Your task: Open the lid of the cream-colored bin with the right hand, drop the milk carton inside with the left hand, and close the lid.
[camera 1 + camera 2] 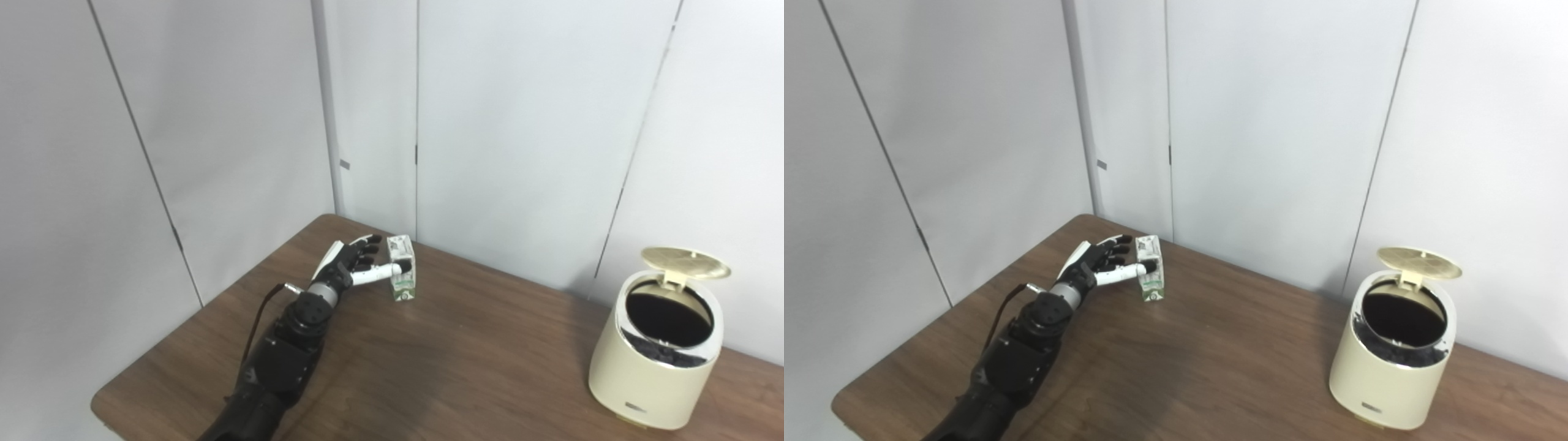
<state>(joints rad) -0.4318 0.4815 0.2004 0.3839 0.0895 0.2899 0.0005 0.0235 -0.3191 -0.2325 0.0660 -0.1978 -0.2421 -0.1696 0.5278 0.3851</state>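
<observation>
No text can be read anywhere. The milk carton (pixel 402 268), standing on the table just below the middle of the picture, carries green and white print, too small and blurred to make out as words. The cream-colored bin (pixel 655 366), at about four o'clock, has a small dark plate (pixel 636 407) low on its front wall at six o'clock; whatever is written there cannot be told.

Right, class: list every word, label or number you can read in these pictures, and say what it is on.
None can be read.
Carton: green and white print, too blurred.
Bin: small dark label near the base, too small.
</observation>
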